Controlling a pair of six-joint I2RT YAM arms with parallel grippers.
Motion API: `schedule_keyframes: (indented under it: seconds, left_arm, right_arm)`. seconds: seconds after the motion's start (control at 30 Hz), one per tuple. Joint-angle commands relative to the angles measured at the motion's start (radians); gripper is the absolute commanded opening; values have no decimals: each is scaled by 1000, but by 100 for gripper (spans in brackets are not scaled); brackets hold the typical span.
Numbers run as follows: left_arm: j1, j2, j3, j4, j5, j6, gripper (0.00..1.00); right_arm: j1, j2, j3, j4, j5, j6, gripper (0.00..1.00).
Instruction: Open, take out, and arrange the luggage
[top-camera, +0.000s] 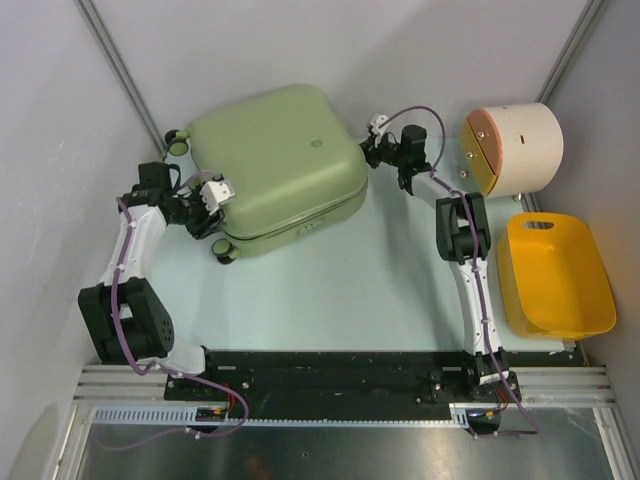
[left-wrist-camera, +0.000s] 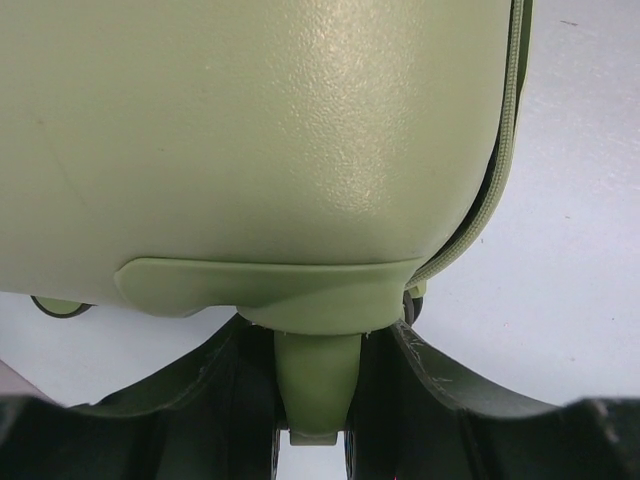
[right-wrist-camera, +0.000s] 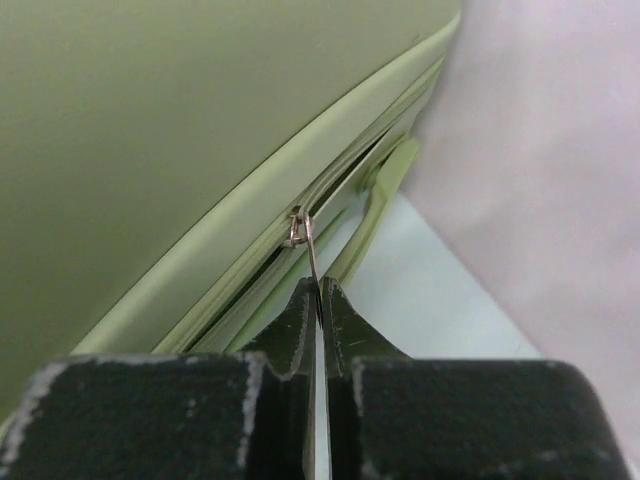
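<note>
**Caller:** On the left side of the table (top-camera: 340, 290), what have you got?

**Me:** My left gripper (left-wrist-camera: 318, 350) is right at the near-left corner of the luggage (top-camera: 275, 160). Both of its fingers (left-wrist-camera: 230, 400) are closed in on the green wheel strut (left-wrist-camera: 315, 385), one pressed to each side, so that's a firm clamp. A second wheel (left-wrist-camera: 58, 305) peeks out under the shell, further left in the wrist view.

**Caller:** And the case itself?

**Me:** It's lying flat toward the back of the table, left of centre, with the broad sage-green shell facing up. The lid is down, and from the right wrist I see the seam parted a sliver near the slider.

**Caller:** Over to the right, then?

**Me:** My right gripper (right-wrist-camera: 318, 285) is at the case's right-hand edge. Its fingers (right-wrist-camera: 345, 320) are pinched tight together on the thin metal zipper pull (right-wrist-camera: 305, 235) — the tab runs straight out of the slider into the pinch.

**Caller:** Anything beyond that?

**Me:** A cream drum (top-camera: 515, 148) lies on its side at the far right. Just nearer than it sits a yellow basket (top-camera: 555, 275), and both are well apart from the case.
</note>
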Motion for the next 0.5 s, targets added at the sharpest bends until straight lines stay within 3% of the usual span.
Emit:
schedule_keyframes:
  seconds: [0.0,0.17,0.2,0.27,0.33,0.37,0.4,0.47]
  left_arm:
    - [53,80,0,19,-236,-4,0]
    - [35,60,17,19,-213,-60,5]
    - [26,50,25,20,-206,-80,20]
    - [0,14,46,19,-190,-134,48]
    - [-13,-19,60,19,-189,-172,57]
    - [-17,-56,81,20,-182,-229,68]
    - [-16,-75,94,19,-167,-263,97]
    - [-16,-108,130,19,-153,-361,100]
  right_arm:
    - [-16,134,281,184,162,70,0]
    - [21,318,512,271,304,163,0]
    - [32,323,511,290,334,168,1]
    - [46,309,459,302,387,209,23]
    - [37,233,374,307,401,231,40]
    - [32,199,328,318,398,232,45]
    - [27,171,247,322,388,251,48]
    - [11,98,200,280,374,281,65]
